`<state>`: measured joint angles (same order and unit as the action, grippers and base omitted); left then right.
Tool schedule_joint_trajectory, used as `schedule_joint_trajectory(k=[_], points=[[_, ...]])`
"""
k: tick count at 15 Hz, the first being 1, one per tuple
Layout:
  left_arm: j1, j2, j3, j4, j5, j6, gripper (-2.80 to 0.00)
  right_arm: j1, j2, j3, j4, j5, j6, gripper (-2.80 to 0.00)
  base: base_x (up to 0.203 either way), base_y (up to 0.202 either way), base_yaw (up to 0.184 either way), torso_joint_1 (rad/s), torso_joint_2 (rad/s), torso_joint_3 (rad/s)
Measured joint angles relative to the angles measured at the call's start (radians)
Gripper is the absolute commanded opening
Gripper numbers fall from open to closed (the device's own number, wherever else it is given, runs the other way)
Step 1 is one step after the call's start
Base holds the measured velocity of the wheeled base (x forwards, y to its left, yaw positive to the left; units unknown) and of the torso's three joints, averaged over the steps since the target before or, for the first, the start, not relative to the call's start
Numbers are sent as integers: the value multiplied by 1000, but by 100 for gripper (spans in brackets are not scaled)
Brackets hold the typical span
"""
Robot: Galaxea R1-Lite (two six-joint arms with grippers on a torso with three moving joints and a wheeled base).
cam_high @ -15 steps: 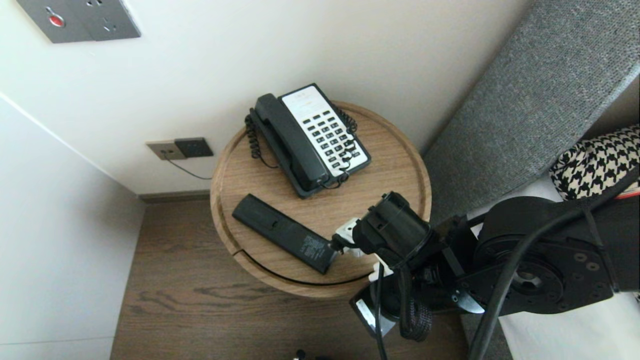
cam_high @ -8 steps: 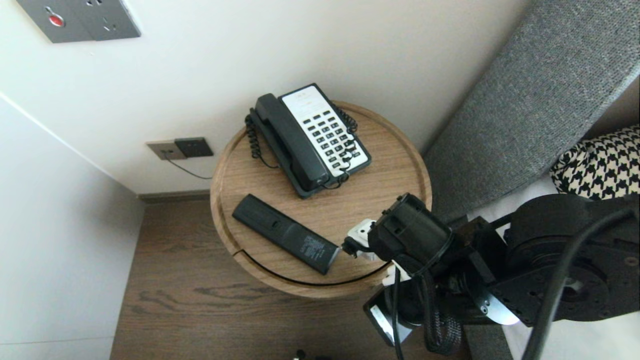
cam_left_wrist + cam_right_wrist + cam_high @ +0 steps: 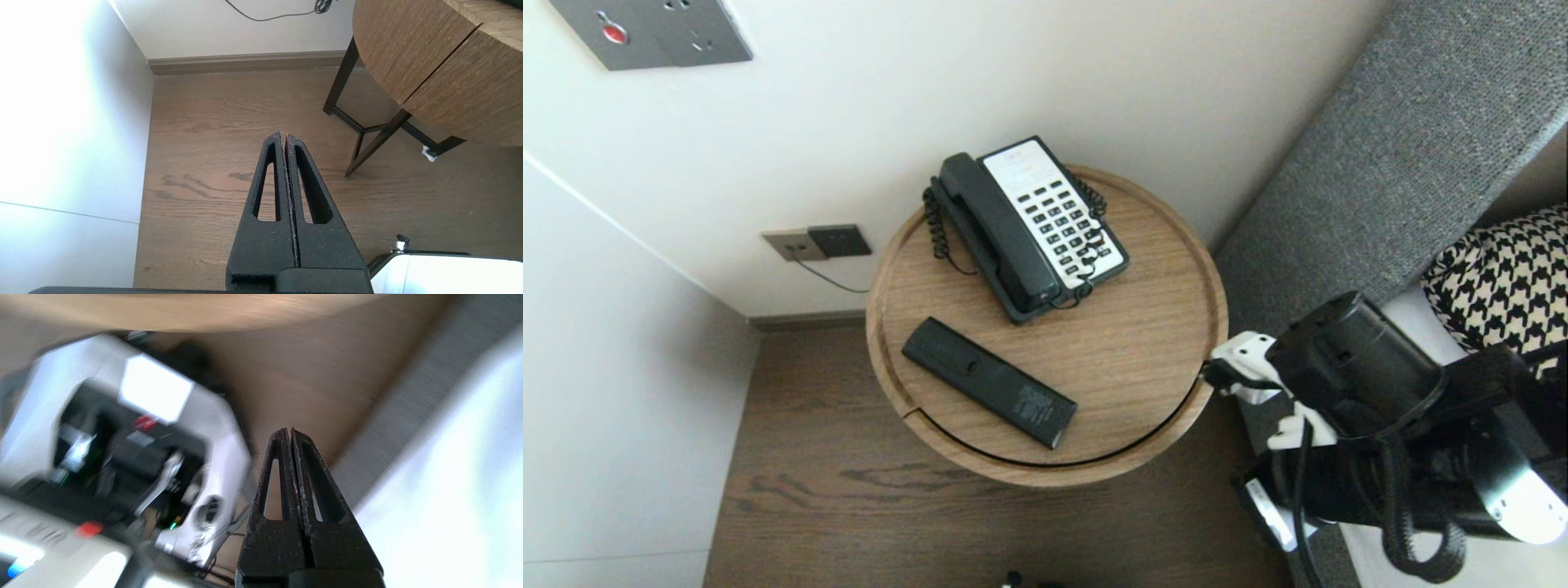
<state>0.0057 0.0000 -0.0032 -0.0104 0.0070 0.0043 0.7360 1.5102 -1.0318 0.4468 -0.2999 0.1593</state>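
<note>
Right hand (image 3: 290, 433): the 2 fingers are pressed together and hold nothing; it points down at the floor (image 3: 286, 375) and at the robot base (image 3: 135, 428).
Right arm (image 3: 1347, 359): it hangs just off the right rim of the surface (image 3: 1143, 327), between this rim and the grey headboard (image 3: 1405, 147), and touches neither of them as far as I can see.
Left hand (image 3: 284, 134): parked low over the floor, to the left of the surface legs; the fingers are closed and empty.
Remote (image 3: 988, 382): it lies flat on the near left part of the surface, slanted, with 1 end close to the front rim. It is well apart from the right hand.
Telephone (image 3: 1029, 229): it sits at the back of the surface, near the wall, with the handset in its cradle. It is near the remote but does not touch it.
Pillow (image 3: 1511, 278): a black and white pattern, on the bed behind the right arm.
Step in hand, as I judge: the right arm is being carried beside the surface with an empty hand.
How to do it well, in my opinion: keep the wrist higher than the rim so it does not knock the surface and shake the telephone. Leave room to the headboard. Keep the 2 fingers together so that nothing catches on them.
Risk: the cable (image 3: 1396, 523) that hangs from the arm may catch on the rim.
</note>
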Motion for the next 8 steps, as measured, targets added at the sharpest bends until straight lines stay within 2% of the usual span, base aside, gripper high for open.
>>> schedule_joint_trajectory(k=[4,8], points=[[0,0,0,0,0,0,-280,-252,-134,65,20,-70,-5,-280,0,0,0,0,0,0],[0,0,0,0,0,0,-280,-499,-303,121,73,-84,-14,-280,0,0,0,0,0,0]])
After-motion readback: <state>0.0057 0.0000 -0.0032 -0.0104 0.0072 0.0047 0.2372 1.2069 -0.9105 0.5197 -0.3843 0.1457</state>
